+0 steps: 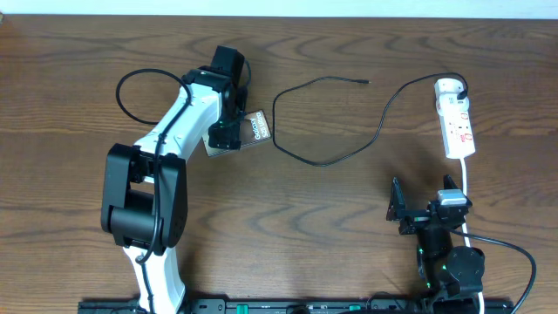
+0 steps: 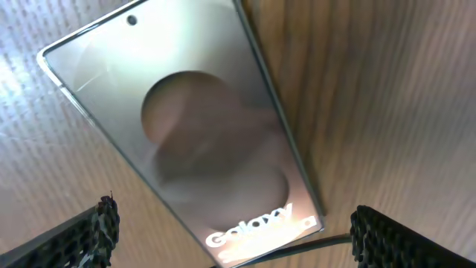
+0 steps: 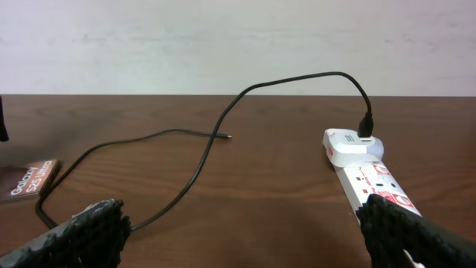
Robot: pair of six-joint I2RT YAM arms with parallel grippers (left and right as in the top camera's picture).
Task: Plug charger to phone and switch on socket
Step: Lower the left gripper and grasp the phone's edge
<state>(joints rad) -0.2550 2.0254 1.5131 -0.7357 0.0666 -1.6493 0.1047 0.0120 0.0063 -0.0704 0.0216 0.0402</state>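
The phone (image 1: pixel 254 131) lies flat on the table; the left wrist view shows it as a grey-bronze slab (image 2: pixel 193 126) with white "Galaxy" lettering. My left gripper (image 1: pixel 228 133) hangs open just above it, one finger (image 2: pixel 89 238) on each side of its lettered end. The charger (image 1: pixel 323 161), a thin black cable, loops from its free tip (image 1: pixel 366 82) round to the white socket (image 1: pixel 456 118). A stretch of the cable (image 2: pixel 327 240) passes beside the phone's lettered end. My right gripper (image 1: pixel 425 208) stands open near the front edge, below the socket (image 3: pixel 372 175), holding nothing.
A white adapter (image 3: pixel 346 145) with the cable plugged in sits at the socket's far end. The socket's white cord (image 1: pixel 466 187) runs down past my right arm. A black robot cable (image 1: pixel 131 92) loops left of my left arm. Bare wooden table (image 1: pixel 331 227) lies between the arms.
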